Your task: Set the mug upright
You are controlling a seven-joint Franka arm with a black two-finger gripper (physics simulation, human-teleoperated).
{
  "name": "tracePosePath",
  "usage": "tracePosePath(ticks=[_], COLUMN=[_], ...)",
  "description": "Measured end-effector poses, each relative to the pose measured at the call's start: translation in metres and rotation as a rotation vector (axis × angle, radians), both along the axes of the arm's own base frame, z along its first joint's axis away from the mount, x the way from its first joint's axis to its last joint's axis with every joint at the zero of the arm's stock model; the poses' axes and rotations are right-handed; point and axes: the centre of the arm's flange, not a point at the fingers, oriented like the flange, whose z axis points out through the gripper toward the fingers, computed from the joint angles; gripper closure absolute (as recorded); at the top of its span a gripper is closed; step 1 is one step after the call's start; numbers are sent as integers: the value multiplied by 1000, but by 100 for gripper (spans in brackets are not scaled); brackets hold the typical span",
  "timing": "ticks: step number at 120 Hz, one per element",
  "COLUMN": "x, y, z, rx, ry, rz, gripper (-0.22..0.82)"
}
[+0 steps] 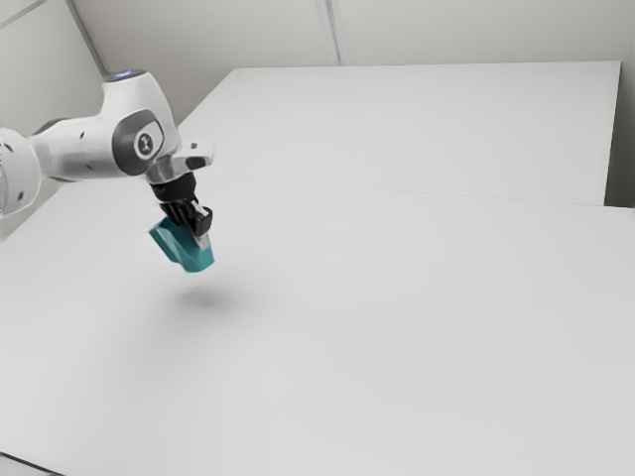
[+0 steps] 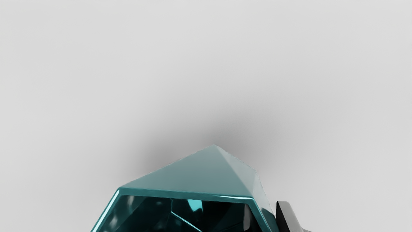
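Observation:
Held in the air over the white table (image 1: 397, 327), the teal faceted mug (image 1: 183, 248) is tilted, with its shadow on the surface below. My gripper (image 1: 201, 236) is shut on the mug's wall at the side toward the exterior view's right. In the wrist view the mug (image 2: 193, 177) shows its rim and dark open inside. There my gripper (image 2: 264, 221) has one finger outside the wall and the other inside the mug. The mug's handle cannot be made out.
The white tabletop stretches around and beyond the mug, with a far edge (image 1: 427, 66) near the back wall. A thin dark line (image 1: 30, 463) crosses the exterior view's lower left corner.

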Motion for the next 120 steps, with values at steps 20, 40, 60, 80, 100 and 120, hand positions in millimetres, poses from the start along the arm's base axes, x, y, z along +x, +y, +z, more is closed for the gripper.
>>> tracePosePath(ticks=[20, 40, 60, 80, 100, 120], x=[4, 5, -5, -20, -29, -33], y=[-18, -34, -44, -44, -50, -64], z=[-2, 0, -5, -14, -27, -40], rx=[36, 70, 104, 119, 154, 173], ry=[-5, -16, -17, -18, -17, -19], rz=[46, 97, 136, 199, 237, 265], gripper=[77, 77, 77, 77, 77, 77])
